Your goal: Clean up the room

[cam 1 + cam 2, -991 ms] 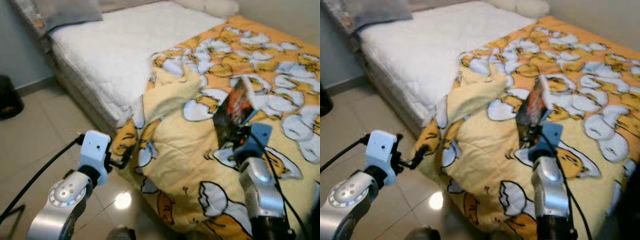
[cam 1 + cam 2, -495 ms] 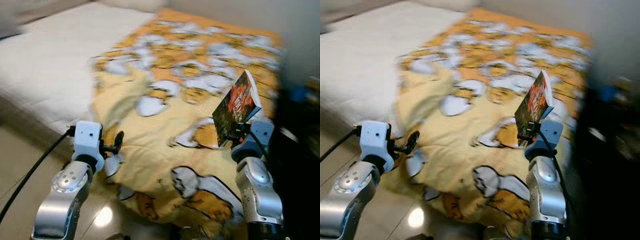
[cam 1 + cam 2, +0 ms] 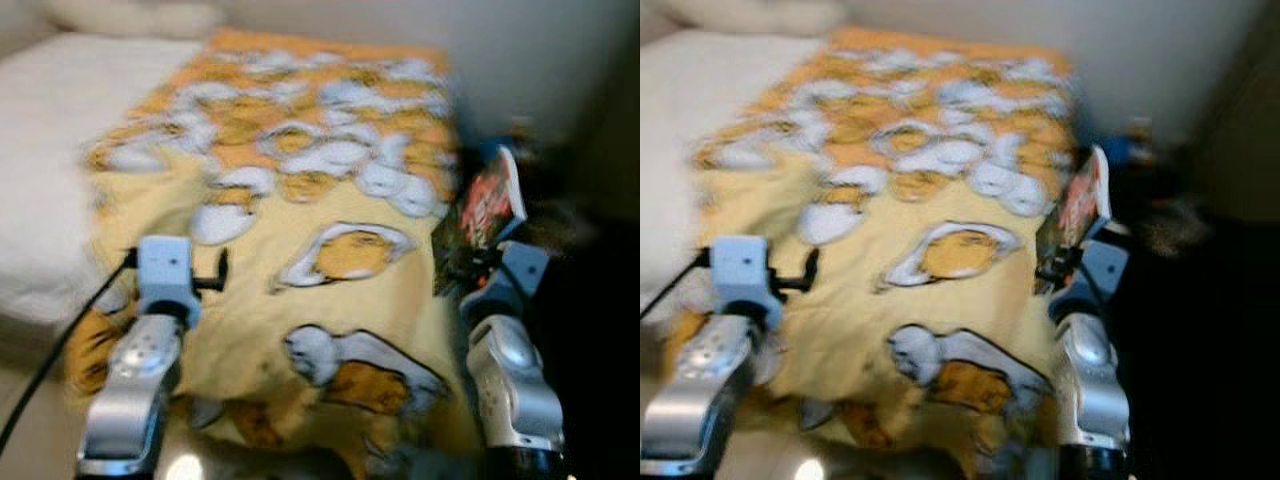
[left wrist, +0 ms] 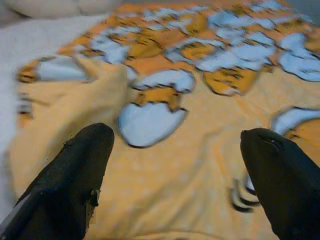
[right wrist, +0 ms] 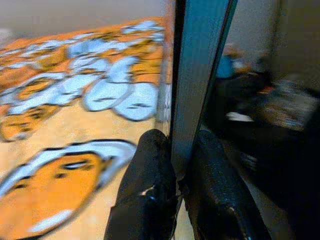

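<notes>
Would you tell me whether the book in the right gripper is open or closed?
Closed: the book stands edge-on as one thin slab, pinched between the right gripper fingers over the blanket.

Arms: two shiny silver arms, round and smooth like metal tubes.
Wrist boxes: a light blue box sits at the end of each arm.
Left gripper (image 4: 177,175): two fat black fingers with rounded tips; one has a small hole in its side.
Right gripper (image 5: 182,172): two black fingers with a bumpy, rubbery look.
Cables: a thick black cable runs off the left blue box; a thin black cable runs along the right arm.
Left joint: a round silver disc near the wrist.
</notes>
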You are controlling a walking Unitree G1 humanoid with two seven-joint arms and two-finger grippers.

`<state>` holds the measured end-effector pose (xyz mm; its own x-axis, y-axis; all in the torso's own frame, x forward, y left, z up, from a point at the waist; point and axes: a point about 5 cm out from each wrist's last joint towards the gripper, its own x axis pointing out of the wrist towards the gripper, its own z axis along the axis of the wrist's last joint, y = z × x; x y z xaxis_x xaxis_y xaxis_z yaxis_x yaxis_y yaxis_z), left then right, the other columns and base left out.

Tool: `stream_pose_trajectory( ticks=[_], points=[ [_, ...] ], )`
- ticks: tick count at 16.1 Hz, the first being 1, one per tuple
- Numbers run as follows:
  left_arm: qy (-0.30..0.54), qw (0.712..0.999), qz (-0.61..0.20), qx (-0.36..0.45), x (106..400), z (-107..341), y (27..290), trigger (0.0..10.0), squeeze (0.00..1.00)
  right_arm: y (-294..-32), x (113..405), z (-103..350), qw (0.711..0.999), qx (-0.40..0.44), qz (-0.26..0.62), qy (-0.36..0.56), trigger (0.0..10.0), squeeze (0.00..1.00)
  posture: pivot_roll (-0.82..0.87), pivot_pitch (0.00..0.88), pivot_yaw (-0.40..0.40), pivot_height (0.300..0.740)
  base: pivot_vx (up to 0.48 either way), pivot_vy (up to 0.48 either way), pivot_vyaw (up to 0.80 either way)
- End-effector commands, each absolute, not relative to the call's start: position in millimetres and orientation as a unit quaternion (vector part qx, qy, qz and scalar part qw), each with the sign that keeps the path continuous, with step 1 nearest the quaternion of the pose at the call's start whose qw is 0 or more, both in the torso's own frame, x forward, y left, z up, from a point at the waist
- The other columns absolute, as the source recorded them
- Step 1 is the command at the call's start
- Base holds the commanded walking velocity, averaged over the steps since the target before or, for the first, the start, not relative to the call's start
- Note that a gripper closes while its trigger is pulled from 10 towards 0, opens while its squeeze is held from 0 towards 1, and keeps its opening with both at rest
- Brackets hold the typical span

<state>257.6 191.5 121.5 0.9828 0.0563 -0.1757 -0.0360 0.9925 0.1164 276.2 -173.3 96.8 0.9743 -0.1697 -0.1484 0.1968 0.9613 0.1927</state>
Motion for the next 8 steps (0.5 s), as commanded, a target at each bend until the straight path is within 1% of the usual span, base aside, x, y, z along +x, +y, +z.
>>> stream_pose_trajectory(
  ticks=[1, 3, 4, 5, 7, 8],
  points=[
    [0.1, 0.994, -0.007, 0.043, 255.5, 122.3, 185.7, 10.0, 0.0, -171.7, 281.9, 105.7, 0.989, 0.11, -0.09, 0.05, 10.0, 0.0, -0.02, 0.0, 0.001, 0.74, 0.0, 0.0, -0.8],
    [0.104, 0.993, -0.036, 0.045, 250.7, 120.8, 184.5, 10.0, 0.0, -171.0, 283.4, 104.7, 0.988, 0.107, -0.096, 0.053, 10.0, 0.0, 0.0, 0.0, -0.011, 0.74, 0.0, 0.0, -0.8],
    [0.101, 0.993, -0.035, 0.048, 250.5, 121.0, 185.2, 10.0, 0.0, -169.2, 284.1, 104.4, 0.989, 0.104, -0.085, 0.056, 10.0, 0.0, 0.01, 0.0, -0.013, 0.74, 0.0, 0.0, -0.8],
    [0.094, 0.993, -0.035, 0.064, 251.0, 122.3, 186.8, 10.0, 0.0, -162.0, 284.5, 103.3, 0.988, 0.134, -0.041, 0.066, 10.0, 0.0, 0.01, 0.0, -0.018, 0.74, 0.0, 0.0, -0.8],
    [0.079, 0.994, -0.031, 0.064, 253.0, 126.0, 189.8, 10.0, 0.0, -158.1, 286.6, 105.3, 0.99, 0.126, -0.023, 0.064, 10.0, 0.0, 0.02, 0.0, -0.028, 0.74, 0.0, 0.0, 0.0],
    [0.069, 0.994, -0.031, 0.079, 257.1, 131.6, 192.7, 10.0, 0.0, -154.6, 291.8, 107.0, 0.99, 0.126, -0.016, 0.066, 10.0, 0.0, 0.03, 0.0, -0.034, 0.74, 0.0, 0.307, 0.0]
  ],
)
